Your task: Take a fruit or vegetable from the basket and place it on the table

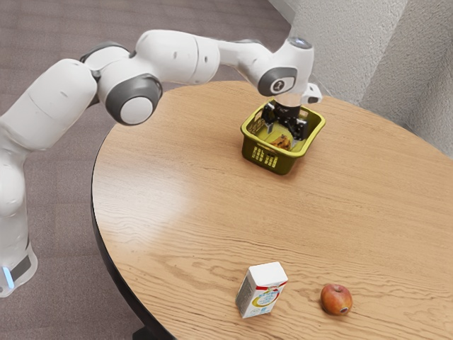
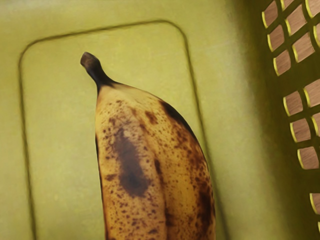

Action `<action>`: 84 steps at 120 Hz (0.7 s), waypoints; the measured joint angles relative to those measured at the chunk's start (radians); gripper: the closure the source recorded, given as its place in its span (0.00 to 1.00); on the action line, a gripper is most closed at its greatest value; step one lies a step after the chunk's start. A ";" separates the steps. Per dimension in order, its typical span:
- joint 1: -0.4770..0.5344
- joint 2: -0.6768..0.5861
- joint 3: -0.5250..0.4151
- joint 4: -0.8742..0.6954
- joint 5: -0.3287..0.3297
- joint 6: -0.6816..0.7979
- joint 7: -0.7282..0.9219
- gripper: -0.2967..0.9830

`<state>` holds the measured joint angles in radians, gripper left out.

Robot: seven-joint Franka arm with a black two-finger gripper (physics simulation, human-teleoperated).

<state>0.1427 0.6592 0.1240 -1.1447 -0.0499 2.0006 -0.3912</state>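
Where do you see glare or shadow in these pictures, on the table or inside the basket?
Exterior view: a pale sheen washes over the table, toward that view's left. Wrist view: the basket has a fairly evenly lit floor, its wall with the holes looks darker, and I see no strong glare on the banana.

Smooth plastic on the basket (image 1: 286, 163), grained wood with a soft sheen across the table (image 1: 177, 212), matt skin on the banana (image 2: 155, 165), and the carton (image 1: 262, 289): probably smooth paperboard!
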 joint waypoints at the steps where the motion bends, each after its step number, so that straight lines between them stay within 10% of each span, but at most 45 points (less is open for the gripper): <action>1: 0.000 0.000 0.000 -0.001 0.000 0.001 0.000 0.23; 54: 0.000 0.028 -0.001 -0.009 -0.001 0.038 -0.015 0.30; 84: 0.000 0.032 0.000 -0.012 0.006 0.042 -0.019 0.58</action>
<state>0.1427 0.6909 0.1237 -1.1571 -0.0443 2.0424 -0.4098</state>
